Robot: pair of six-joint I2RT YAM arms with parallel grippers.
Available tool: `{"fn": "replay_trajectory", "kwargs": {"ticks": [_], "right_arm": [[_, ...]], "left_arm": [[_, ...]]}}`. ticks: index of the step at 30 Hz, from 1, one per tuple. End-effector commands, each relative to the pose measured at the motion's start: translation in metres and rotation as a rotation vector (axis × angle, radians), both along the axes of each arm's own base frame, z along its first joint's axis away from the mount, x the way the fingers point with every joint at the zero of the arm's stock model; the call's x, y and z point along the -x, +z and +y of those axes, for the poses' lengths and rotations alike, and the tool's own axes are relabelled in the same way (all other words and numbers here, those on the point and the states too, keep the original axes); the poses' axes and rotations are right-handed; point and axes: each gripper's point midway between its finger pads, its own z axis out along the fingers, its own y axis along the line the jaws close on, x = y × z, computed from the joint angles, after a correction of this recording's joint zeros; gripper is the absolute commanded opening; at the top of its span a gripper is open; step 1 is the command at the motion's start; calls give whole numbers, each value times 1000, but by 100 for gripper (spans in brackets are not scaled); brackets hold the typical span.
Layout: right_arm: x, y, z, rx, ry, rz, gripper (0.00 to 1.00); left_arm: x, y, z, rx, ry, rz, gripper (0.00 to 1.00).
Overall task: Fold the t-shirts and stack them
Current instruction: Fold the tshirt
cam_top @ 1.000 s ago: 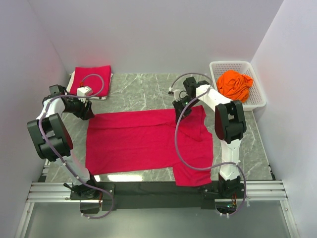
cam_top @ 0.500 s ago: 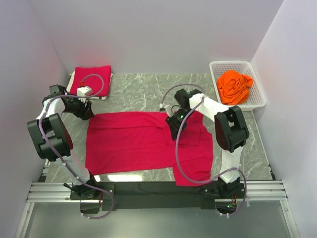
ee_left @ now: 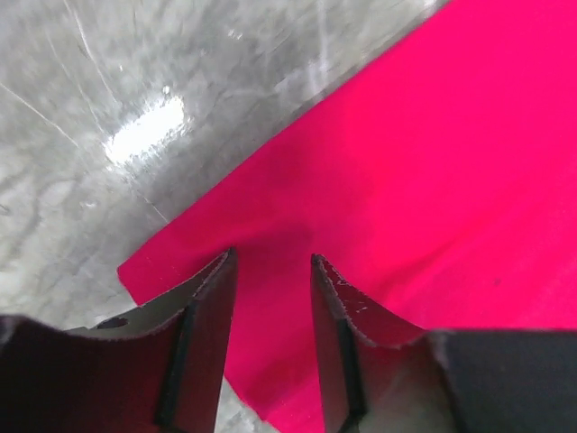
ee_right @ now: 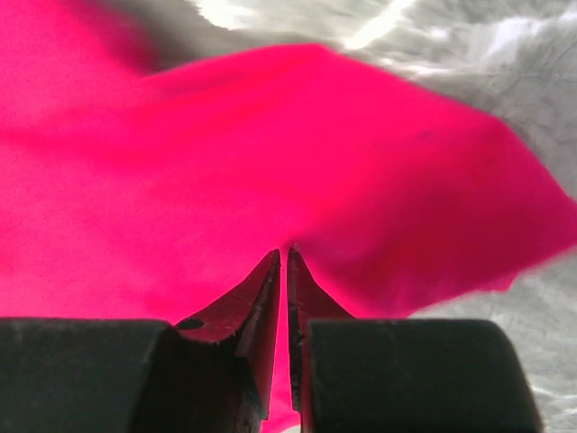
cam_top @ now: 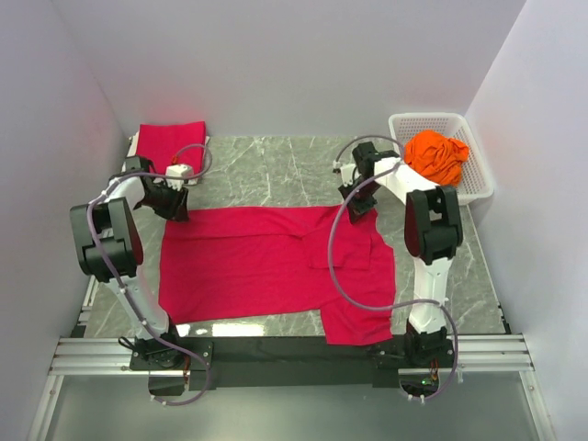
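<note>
A crimson t-shirt (cam_top: 239,262) lies spread flat across the middle of the table. My left gripper (cam_top: 176,208) is open, its jaws straddling the shirt's far-left corner (ee_left: 270,257). My right gripper (cam_top: 354,207) is at the shirt's far-right part. In its wrist view its jaws (ee_right: 287,251) are shut on a pinch of the red cloth (ee_right: 270,153), which rises to them like a tent. A folded crimson shirt (cam_top: 170,145) lies at the back left. An orange shirt (cam_top: 435,156) sits crumpled in the basket.
The white lattice basket (cam_top: 478,184) stands at the back right, against the right wall. The grey marble table (cam_top: 276,170) shows bare between the folded shirt and the basket. Walls close in on three sides. The arms' base rail runs along the near edge.
My left gripper has moved right, onto the shirt's far-left corner. My right gripper went inward over the shirt, then back to the far right, leaving a fold in the cloth.
</note>
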Motion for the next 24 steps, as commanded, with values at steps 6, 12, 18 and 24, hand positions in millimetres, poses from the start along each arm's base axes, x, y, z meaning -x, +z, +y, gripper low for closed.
{"fn": "replay_trajectory", "kwargs": {"ticks": [6, 12, 18, 24], "right_arm": [[-62, -20, -50, 251, -173, -68, 14], [-101, -18, -60, 278, -213, -115, 14], [-132, -15, -68, 298, -250, -169, 17], [-156, -7, -72, 319, -271, -257, 22]], "left_arm": [[-15, -23, 32, -126, 144, 69, 40], [-45, -31, 31, -103, 178, 69, 40], [-92, -38, 25, -90, 218, 40, 41], [-126, -36, 30, -91, 245, -2, 41]]}}
